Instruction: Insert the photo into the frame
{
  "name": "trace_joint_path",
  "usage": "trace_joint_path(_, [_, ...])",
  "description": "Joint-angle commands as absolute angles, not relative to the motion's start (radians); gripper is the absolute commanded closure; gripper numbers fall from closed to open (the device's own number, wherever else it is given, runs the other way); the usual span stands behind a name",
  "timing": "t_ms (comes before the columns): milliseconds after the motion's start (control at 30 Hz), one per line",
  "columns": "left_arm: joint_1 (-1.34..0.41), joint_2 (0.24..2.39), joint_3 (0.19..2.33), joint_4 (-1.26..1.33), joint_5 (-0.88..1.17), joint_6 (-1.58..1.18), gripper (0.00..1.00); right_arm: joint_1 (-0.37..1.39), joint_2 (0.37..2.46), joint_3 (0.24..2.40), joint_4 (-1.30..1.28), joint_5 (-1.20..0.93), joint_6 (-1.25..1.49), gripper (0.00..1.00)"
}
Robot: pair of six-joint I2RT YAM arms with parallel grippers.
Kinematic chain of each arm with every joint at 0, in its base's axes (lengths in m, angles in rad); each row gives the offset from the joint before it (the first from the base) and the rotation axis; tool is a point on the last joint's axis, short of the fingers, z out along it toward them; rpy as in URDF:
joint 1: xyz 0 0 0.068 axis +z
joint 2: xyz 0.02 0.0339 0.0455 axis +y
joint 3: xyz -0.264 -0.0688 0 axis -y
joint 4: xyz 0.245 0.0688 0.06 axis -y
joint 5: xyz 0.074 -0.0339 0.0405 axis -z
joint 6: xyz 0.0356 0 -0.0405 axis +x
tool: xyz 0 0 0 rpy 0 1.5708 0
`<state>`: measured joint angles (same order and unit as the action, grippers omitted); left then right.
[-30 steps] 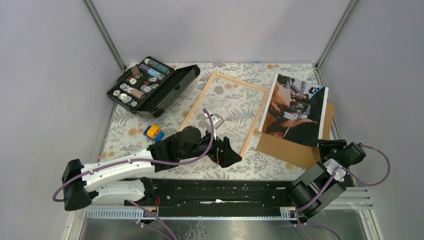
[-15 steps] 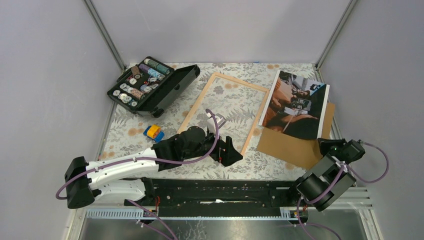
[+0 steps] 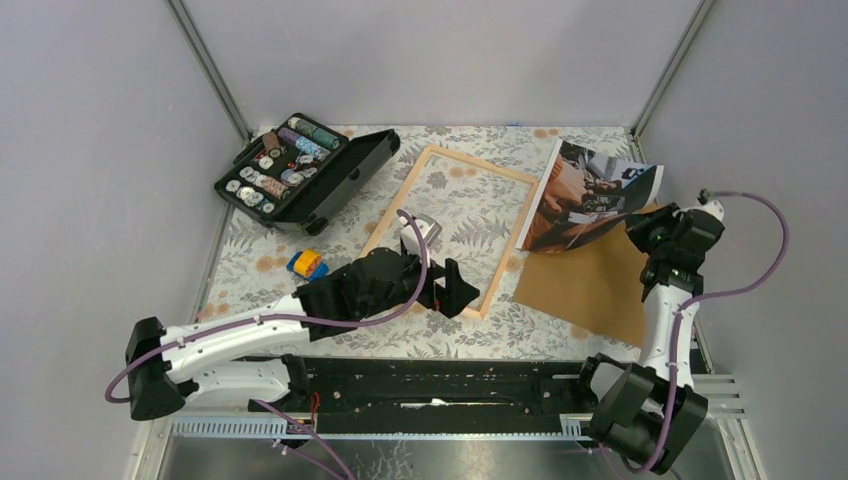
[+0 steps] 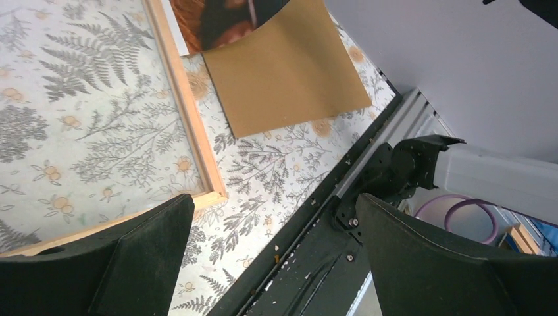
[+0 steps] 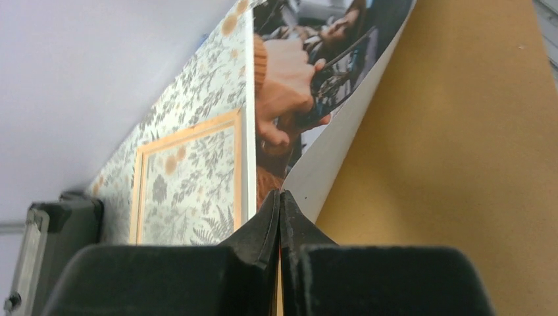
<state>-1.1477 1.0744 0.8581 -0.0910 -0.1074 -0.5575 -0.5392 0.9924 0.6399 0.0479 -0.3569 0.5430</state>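
Observation:
The photo [image 3: 588, 192] is at the right back, its near right corner raised off the brown backing board [image 3: 590, 285] and its sheet curling. My right gripper [image 3: 647, 230] is shut on that corner; in the right wrist view the jaws [image 5: 279, 195] pinch the photo [image 5: 296, 85], whose white underside shows. The pale wood frame [image 3: 485, 164] lies flat mid-table, its right rim just under the photo's left edge. My left gripper [image 3: 458, 290] hovers open over the frame's near corner [image 4: 209, 191], holding nothing.
An open black case [image 3: 300, 170] of spools and bobbins stands at the back left. A small blue and orange toy [image 3: 308, 265] lies near the left arm. Grey walls close in the sides. A black rail [image 4: 368, 191] runs along the near edge.
My right gripper has closed on the photo's near right corner, and the arm has risen and swung back, peeling that corner off the board. The left gripper shifted slightly.

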Motion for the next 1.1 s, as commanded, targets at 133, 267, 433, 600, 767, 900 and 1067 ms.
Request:
trace_joint_path(133, [-1.143,0.975,1.019,-0.163,-0.225,-0.487,0.01,-0.328,1.027,0.883,-0.195,-0.24,0.383,1.0])
trace_joint_path(267, [-1.143,0.943,1.117,-0.237,-0.289,-0.426,0.01,-0.235,1.067,1.02,-0.288,-0.194,0.327,1.0])
trace_joint_path(433, [-1.143,0.914,1.233,-0.316,-0.377,-0.352,0.01,-0.051,1.156,1.183,-0.389,-0.109,0.271,1.0])
trace_joint_path(600, [-1.143,0.884,1.297,-0.332,-0.488,-0.306,0.01,0.181,1.277,1.309,-0.462,0.004,0.213,1.0])
trace_joint_path(767, [-1.143,0.855,1.335,-0.32,-0.59,-0.244,0.01,0.374,1.395,1.379,-0.47,0.042,0.167,1.0])
trace_joint_path(900, [-1.143,0.822,1.328,-0.258,-0.678,-0.155,0.01,0.481,1.48,1.411,-0.447,0.043,0.173,1.0])
trace_joint_path(1067, [-1.143,0.781,1.291,-0.203,-0.774,-0.054,0.01,0.574,1.596,1.47,-0.432,0.038,0.189,1.0])
